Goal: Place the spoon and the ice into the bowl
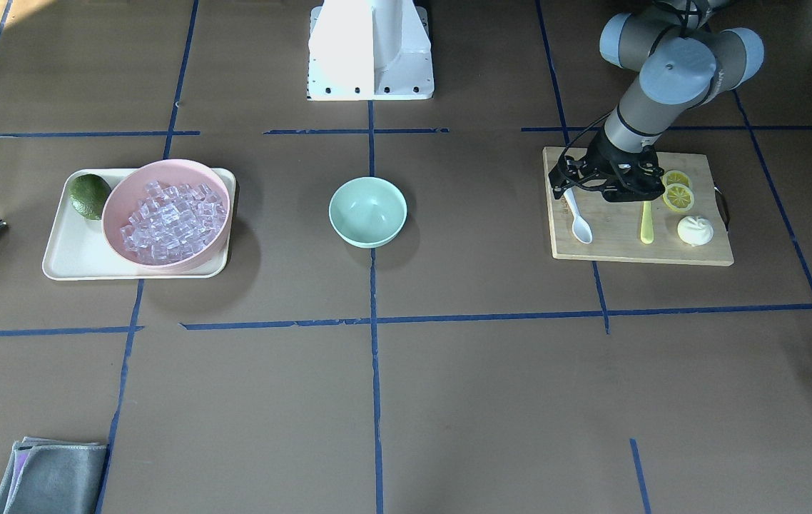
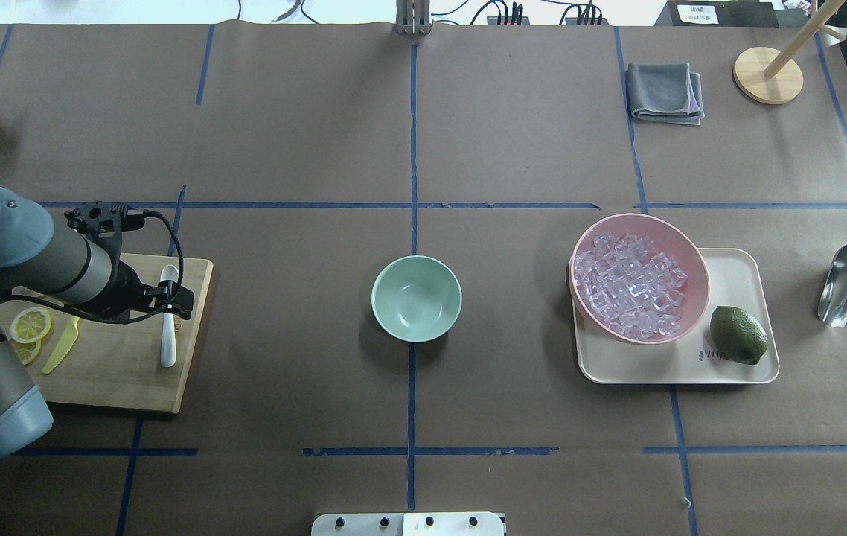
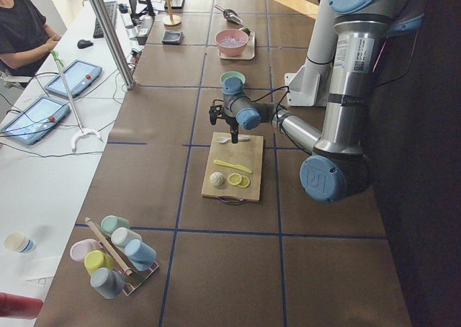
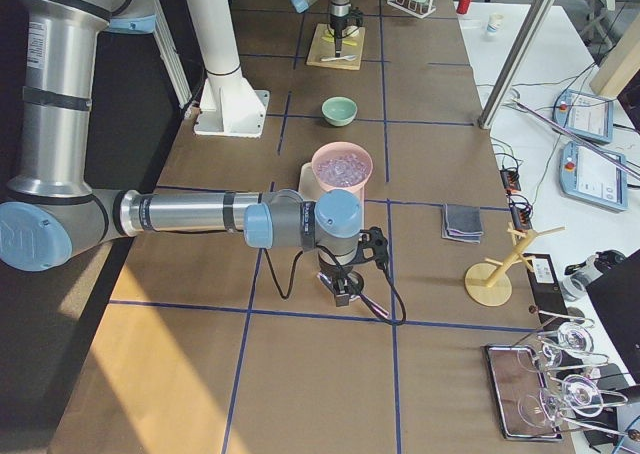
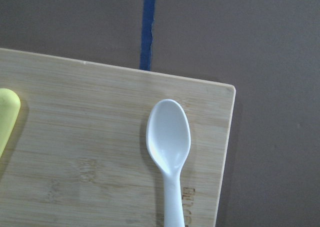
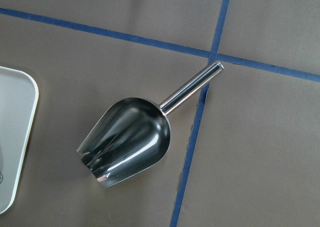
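Observation:
The white spoon [image 1: 577, 218] lies on a wooden cutting board [image 1: 613, 246], head toward the operators' side; it also shows in the overhead view [image 2: 167, 335] and the left wrist view [image 5: 169, 142]. My left gripper [image 1: 574, 191] hangs just over the spoon's handle end, fingers pointing down and looking open, and holds nothing. The mint-green bowl [image 1: 367, 212] stands empty at the table's middle. Ice cubes [image 1: 170, 218] fill a pink bowl [image 1: 117, 214]. My right gripper [image 4: 340, 294] shows only in the exterior right view, and it is open.
A yellow-green knife [image 1: 646, 223], lemon slices [image 1: 678, 193] and a white bun [image 1: 695, 230] share the board. The pink bowl and an avocado [image 1: 89, 195] sit on a cream tray [image 1: 70, 260]. A steel scoop [image 6: 130, 142] lies beyond the tray. A grey cloth [image 1: 49, 475] lies at a corner.

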Controlling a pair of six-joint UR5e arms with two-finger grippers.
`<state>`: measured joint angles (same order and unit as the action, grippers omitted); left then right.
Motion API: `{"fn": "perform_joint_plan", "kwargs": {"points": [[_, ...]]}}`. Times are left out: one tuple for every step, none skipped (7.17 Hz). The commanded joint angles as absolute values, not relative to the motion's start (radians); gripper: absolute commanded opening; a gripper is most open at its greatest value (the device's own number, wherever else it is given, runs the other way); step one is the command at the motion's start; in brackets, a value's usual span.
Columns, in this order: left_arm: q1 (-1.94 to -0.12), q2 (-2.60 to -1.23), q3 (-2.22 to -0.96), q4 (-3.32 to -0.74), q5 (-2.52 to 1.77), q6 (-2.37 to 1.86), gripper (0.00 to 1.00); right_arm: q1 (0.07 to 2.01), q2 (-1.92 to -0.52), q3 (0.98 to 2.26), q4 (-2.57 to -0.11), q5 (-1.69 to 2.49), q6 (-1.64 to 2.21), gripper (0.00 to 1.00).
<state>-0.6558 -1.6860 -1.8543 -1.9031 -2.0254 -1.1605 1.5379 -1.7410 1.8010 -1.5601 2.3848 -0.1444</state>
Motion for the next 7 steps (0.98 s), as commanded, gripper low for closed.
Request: {"fn": "perform_joint_plan", "kwargs": {"points": [[-0.634,-1.697,-1.85,-1.888,-1.993,-1.164,0.94,1.537,-1.741,1.801,-1.559,2.385,-0.141,1.0],[-0.634,-1.697,-1.848,-1.888,-1.993,-1.164,0.89,1.537,-1.741,1.801,-1.559,2.385,-0.141,1.0],[-0.634,-1.697,-1.847,-1.888,-1.993,-1.164,0.85,1.537,-1.741,1.801,-1.56,2.385,-0.141,1.0],[-0.634,-1.697,-1.844,-1.887,-1.993,-1.164,0.85,1.537,-1.741,1.799,-1.56,2.385,-0.141,1.0],[-0.632,-1.698,-1.839,-1.887,-1.993,-1.164,0.84,1.537,-1.741,1.799,-1.56,2.385,-0.141,1.0],[-0.632,-1.715,-1.827,-1.887,-1.994,-1.164,0.83,1.537,-1.741,1.798,-1.56,2.385,-0.141,1.0],[-0.632,-1.721,-1.816,-1.887,-1.994,-1.163,0.83,1.537,-1.741,1.798,-1.56,2.385,-0.141,1.0]]}}
